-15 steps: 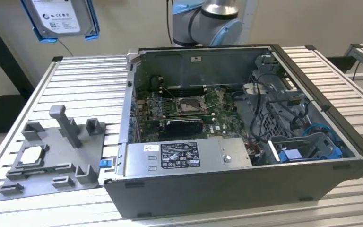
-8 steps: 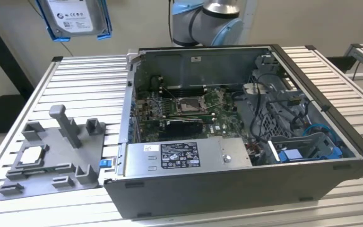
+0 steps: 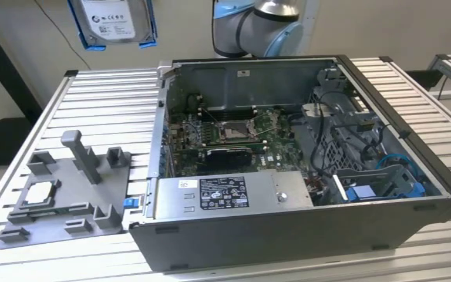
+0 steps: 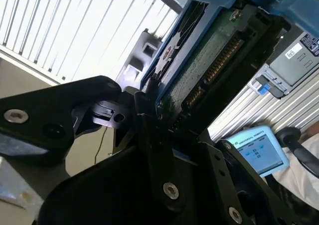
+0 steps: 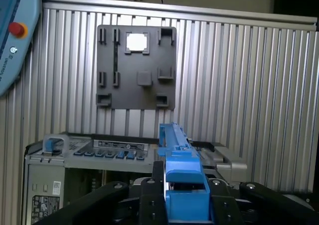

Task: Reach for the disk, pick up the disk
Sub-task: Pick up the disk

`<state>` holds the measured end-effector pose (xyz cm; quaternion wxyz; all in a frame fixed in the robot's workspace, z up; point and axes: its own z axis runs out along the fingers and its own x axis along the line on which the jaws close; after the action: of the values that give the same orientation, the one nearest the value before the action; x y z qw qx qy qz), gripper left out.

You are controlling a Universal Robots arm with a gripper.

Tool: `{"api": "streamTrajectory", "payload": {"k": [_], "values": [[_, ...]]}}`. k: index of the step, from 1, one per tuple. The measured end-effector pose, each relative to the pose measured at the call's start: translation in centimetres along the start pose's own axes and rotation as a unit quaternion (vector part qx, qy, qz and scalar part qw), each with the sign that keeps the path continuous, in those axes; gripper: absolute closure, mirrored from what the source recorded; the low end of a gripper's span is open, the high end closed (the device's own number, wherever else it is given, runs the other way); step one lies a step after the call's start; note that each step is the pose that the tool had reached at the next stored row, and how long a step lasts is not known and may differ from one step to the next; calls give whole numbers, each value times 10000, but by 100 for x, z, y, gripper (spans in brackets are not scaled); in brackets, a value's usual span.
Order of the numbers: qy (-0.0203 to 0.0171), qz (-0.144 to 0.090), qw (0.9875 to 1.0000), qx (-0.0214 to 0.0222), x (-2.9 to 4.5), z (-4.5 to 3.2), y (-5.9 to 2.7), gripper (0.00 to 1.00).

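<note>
The disk point(image 3: 115, 20) hangs in the air at the top of the exterior view, toward that view's left. It is well above the slatted table point(image 3: 108, 100) and apart from the open computer case point(image 3: 288, 247). In both wrist views you can see the gripper point(image 5: 185, 197) with its jaws pinching the disk by its blue frame point(image 5: 174, 145). The second wrist view gives you the disk's green circuit board point(image 4: 209, 60) facing the camera. On the table, a grey plate point(image 3: 61, 200) lies just beside the case, on the exterior view's left, with a small square chip point(image 3: 41, 191) seated in it.
</note>
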<state>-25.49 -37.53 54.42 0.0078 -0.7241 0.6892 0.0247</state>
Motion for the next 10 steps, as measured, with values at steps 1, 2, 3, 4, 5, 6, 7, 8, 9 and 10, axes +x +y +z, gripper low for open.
{"api": "streamTrajectory", "payload": {"k": [1,2,3,4,5,6,7,8,9,10], "values": [[0,0,10000,-1,2,-1,-36,100],[0,0,10000,-1,4,-2,-73,100],[0,-1,10000,-2,5,-3,-103,100],[0,-1,10000,-2,7,-3,-139,100],[0,0,10000,-2,8,-4,-172,100],[0,0,10000,-3,10,-5,-204,100],[0,0,10000,-3,12,-6,-237,100],[0,0,10000,-4,13,-7,-270,100],[0,0,10000,-4,15,-8,-305,100],[0,0,10000,-5,17,-9,-339,100]]}}
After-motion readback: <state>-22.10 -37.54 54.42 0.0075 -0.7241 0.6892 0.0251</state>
